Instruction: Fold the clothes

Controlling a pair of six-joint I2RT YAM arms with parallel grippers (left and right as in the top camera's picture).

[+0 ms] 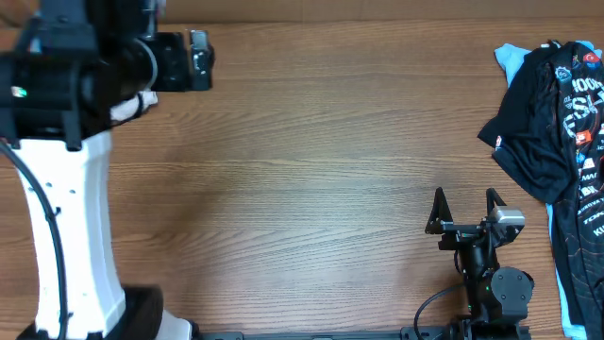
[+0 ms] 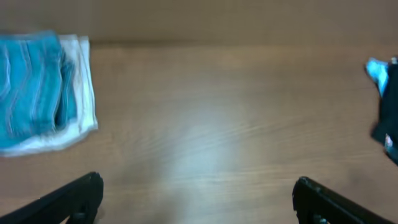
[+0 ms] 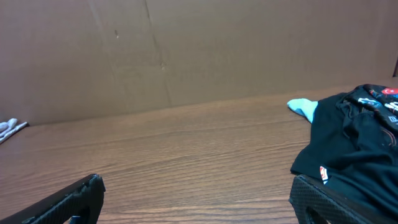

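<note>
Your overhead view looks straight down on the tabletop (image 1: 311, 170) from well above, with the tee (image 1: 547, 123) at 3 o'clock. Your left wrist view sits high and tilts down across the wood. The left tool (image 2: 198, 186) frames 6 o'clock there, and the tee is at the 3 o'clock edge. Your right wrist view sits low, close to the wood, facing level toward the wall (image 3: 186, 50), with the tee at 4 o'clock. All three share that tee and the wood beside it.

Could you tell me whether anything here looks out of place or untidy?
The black printed tee lies crumpled at the right edge of the table, with a pale-blue garment peeking out beside it. The folded blue-and-white pile in the left wrist view looks neat.
</note>
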